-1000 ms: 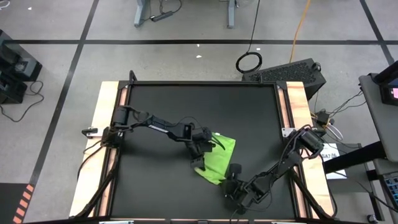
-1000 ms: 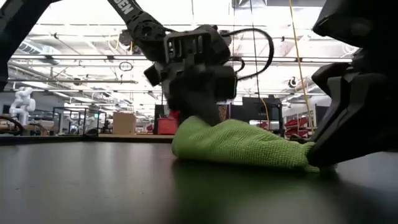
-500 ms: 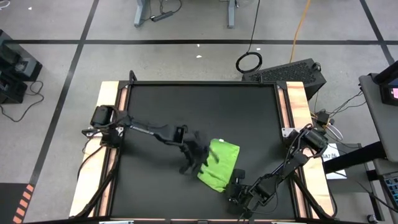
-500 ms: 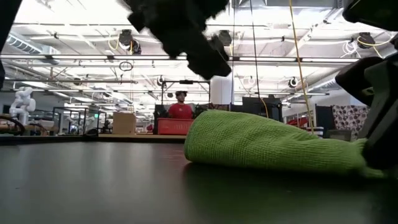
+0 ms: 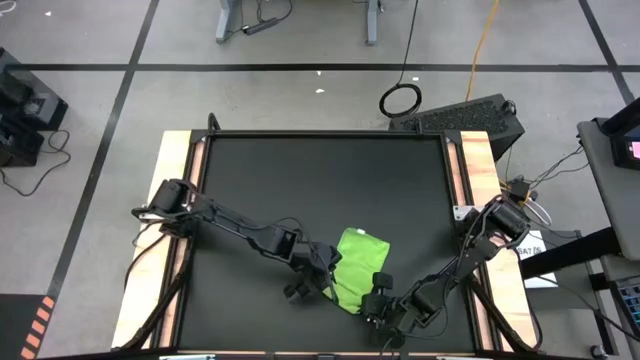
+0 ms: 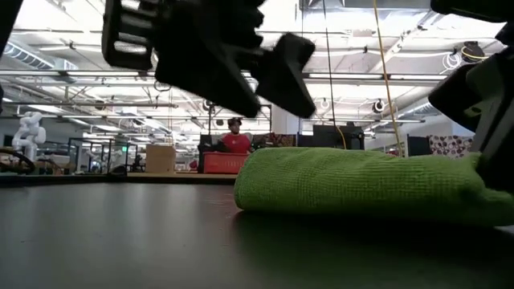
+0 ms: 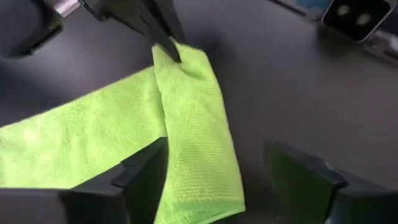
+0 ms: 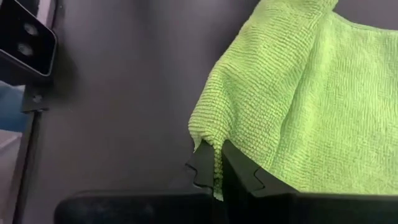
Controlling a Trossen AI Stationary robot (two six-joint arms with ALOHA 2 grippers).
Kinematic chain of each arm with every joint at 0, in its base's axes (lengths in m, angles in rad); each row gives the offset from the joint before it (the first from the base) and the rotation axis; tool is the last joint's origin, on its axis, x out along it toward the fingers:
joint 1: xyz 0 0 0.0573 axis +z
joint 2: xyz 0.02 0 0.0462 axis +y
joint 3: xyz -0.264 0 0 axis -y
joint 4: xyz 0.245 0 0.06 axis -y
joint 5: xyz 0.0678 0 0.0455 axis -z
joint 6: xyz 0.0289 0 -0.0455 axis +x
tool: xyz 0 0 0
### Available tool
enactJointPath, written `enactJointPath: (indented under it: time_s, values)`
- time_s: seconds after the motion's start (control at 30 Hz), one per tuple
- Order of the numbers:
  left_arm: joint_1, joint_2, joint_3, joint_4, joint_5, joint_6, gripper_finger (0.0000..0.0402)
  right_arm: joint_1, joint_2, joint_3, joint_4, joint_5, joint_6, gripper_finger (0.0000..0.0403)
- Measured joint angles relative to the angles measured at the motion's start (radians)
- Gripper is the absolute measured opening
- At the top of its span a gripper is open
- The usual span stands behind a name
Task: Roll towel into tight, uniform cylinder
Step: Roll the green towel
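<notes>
The towel (image 5: 358,268) lies loosely folded, not yet a cylinder, on the black mat (image 5: 320,190) toward the near right of the tabletop. The right gripper (image 8: 214,169) is clenched on a near corner of the cloth; the left gripper (image 7: 221,171) hangs just beside its left edge, fingers (image 7: 146,177) spread and holding nothing.

The risk, as I judge it: with only one corner pinned, any push from the left gripper could slide or bunch the soft cloth rather than turn it over, giving a lopsided, loose roll. A pull by the right gripper could also undo the fold.
</notes>
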Motion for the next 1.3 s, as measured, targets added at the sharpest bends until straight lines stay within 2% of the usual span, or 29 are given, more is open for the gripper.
enactJointPath:
  time_s: [0.17, 0.43, 0.57, 0.83, 0.97, 1.03, 1.13, 1.3]
  values:
    - [-0.001, 0.046, 0.000, 0.005, 0.019, 0.008, 0.0301, -0.007, -0.012, 0.000, 0.002, -0.015, 0.000, 0.0000]
    - [-0.002, 0.120, 0.001, -0.042, -0.044, 0.007, 0.0295, -0.014, -0.020, 0.000, 0.013, -0.016, 0.010, 0.0000]
    - [-0.002, 0.142, 0.002, -0.034, -0.033, -0.019, 0.0253, -0.014, -0.020, 0.000, -0.001, -0.018, 0.027, 0.0000]
    - [0.017, 0.152, -0.007, 0.023, -0.023, -0.097, 0.0094, -0.014, -0.020, 0.000, -0.029, -0.020, 0.052, 0.0000]
    - [0.032, 0.153, -0.006, 0.021, 0.016, -0.131, 0.0040, -0.014, -0.020, 0.000, -0.039, -0.023, 0.051, 0.0000]
    - [0.041, 0.154, -0.006, 0.021, 0.046, -0.161, 0.0025, -0.014, -0.020, 0.000, -0.042, -0.033, 0.049, 0.0001]
    - [0.057, 0.155, -0.006, 0.019, 0.108, -0.211, 0.0023, -0.014, -0.020, 0.000, -0.048, -0.038, 0.047, 0.0011]
    - [0.088, 0.156, -0.007, 0.001, 0.208, -0.307, 0.0023, -0.014, -0.020, 0.000, -0.072, -0.025, 0.041, 0.0048]
